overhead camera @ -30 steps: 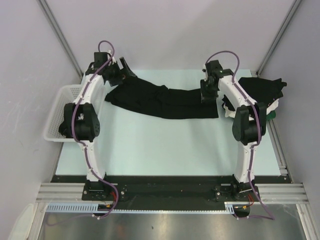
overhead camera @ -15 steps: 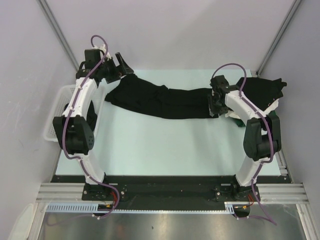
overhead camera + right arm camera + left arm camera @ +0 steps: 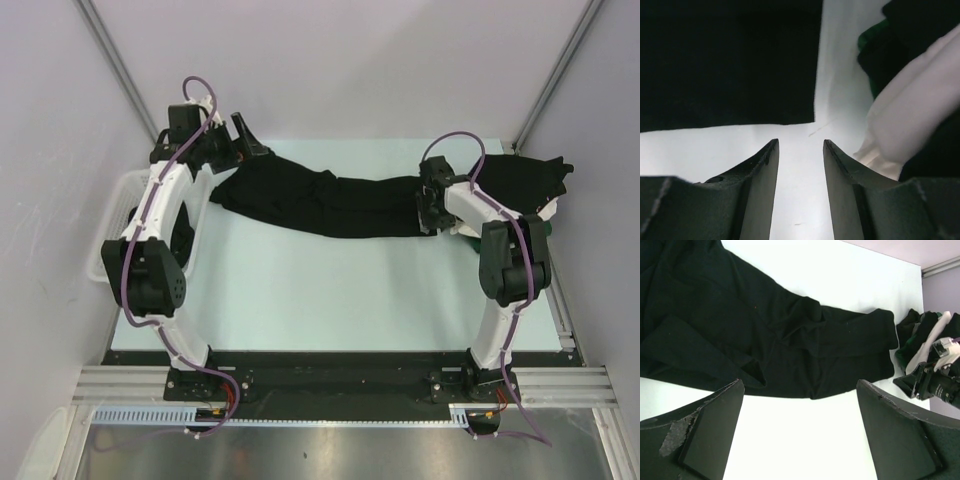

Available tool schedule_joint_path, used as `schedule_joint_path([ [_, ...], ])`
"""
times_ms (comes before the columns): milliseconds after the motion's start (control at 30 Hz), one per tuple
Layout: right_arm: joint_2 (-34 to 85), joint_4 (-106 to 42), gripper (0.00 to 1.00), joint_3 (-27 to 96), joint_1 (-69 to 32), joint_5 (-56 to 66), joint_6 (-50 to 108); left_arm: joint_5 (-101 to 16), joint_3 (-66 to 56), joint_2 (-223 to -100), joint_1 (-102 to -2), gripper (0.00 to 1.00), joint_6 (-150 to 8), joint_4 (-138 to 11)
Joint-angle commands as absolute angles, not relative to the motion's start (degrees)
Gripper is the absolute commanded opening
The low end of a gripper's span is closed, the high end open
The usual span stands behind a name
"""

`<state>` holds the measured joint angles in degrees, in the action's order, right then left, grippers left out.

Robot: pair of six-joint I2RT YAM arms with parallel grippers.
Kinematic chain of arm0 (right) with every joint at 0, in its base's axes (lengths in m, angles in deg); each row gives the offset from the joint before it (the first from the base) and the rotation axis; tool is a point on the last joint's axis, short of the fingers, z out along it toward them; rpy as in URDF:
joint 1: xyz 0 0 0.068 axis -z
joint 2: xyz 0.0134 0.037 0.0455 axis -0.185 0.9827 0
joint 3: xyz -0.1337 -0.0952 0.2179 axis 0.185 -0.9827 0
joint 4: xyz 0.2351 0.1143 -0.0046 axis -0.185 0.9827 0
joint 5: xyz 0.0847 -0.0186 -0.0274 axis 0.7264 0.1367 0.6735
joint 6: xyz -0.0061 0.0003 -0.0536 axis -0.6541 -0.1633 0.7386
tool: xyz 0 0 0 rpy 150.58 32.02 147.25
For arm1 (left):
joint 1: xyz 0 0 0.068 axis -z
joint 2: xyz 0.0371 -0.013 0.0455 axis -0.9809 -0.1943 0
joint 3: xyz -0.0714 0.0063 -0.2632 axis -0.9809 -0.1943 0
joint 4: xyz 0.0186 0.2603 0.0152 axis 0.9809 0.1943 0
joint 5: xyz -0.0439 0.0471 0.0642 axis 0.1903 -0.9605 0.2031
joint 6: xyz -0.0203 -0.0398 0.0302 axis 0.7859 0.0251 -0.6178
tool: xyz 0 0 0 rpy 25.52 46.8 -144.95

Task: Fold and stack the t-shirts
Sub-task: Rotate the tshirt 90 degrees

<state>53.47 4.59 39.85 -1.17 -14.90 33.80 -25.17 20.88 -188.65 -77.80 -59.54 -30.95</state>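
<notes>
Black t-shirt (image 3: 320, 200) lying stretched out across the far half of the desk (image 3: 330, 290).

My left hand (image 3: 800, 390) is spread wide and raised near the shirt's left end, holding nothing. My right hand (image 3: 800, 145) is partly spread, low over bare desk just beside the shirt's right corner, with nothing between its fingers. A pile of black, white and green t-shirts (image 3: 525, 180) sits at the desk's right edge.
</notes>
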Motion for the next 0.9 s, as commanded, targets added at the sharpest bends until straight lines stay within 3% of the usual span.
schedule_joint_path([
  [0, 53.6, 1.2, 0.46, 40.0, 1.3, -15.8, 34.6, -24.5, 19.9, -183.5, -77.4, 1.0, -61.4, -31.9],
  [867, 59.8, 0.9, 0.44, 41.9, 3.1, -9.5, 34.0, -23.8, 21.0, -184.2, -77.4, 1.0, -61.8, -31.9],
])
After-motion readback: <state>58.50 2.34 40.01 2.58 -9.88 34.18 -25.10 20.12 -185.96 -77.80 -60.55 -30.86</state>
